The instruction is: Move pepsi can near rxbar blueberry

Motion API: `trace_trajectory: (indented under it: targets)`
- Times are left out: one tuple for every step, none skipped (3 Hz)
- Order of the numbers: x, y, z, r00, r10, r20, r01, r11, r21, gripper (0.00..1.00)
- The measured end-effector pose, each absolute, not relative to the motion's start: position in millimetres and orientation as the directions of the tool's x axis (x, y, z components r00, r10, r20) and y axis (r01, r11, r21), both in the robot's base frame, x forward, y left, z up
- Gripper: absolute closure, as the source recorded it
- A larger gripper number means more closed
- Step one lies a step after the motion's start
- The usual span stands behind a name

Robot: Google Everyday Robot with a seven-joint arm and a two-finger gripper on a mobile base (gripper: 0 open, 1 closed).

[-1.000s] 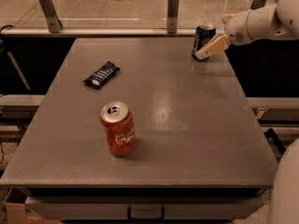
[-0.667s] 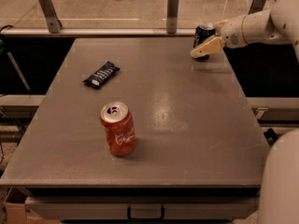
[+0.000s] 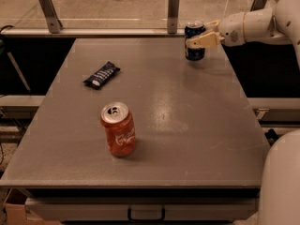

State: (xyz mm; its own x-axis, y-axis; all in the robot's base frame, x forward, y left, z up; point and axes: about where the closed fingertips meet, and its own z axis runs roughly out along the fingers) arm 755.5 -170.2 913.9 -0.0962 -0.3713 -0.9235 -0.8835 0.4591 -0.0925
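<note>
The pepsi can (image 3: pixel 194 53), dark blue with a silver top, is at the far right of the grey table (image 3: pixel 187 125). My gripper (image 3: pixel 196 35) reaches in from the right and is closing around the can, with one cream finger (image 3: pixel 204 40) across its front. The can still stands on the table surface. The rxbar blueberry (image 3: pixel 101 74), a flat dark wrapper with white lettering, lies at the left of the table, well apart from the can.
An orange-red can (image 3: pixel 118 129) stands upright in the near middle of the table. A rail with metal posts (image 3: pixel 173 6) runs along the far edge. My white arm (image 3: pixel 262 25) spans the far right, and a white body part (image 3: pixel 281 182) fills the lower right corner.
The gripper has moved a little to the left with the pepsi can between its closing fingers, away from the table's right edge. The rxbar and the orange-red can have not moved.
</note>
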Motion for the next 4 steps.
trace_trajectory:
  targets:
    - [754.0, -164.2, 916.5, -0.088, -0.361, -0.929, -0.891, 0.445, -0.088, 0.85]
    - [754.7, -160.8, 914.7, -0.089, -0.36, -0.929, -0.894, 0.44, -0.085, 1.0]
    - [747.2, -120.5, 908.1, -0.072, -0.329, -0.942, -0.922, 0.382, -0.063, 1.0]
    - [731.7, -50.0, 902.1, -0.021, -0.292, -0.956, -0.96, 0.272, -0.062, 1.0]
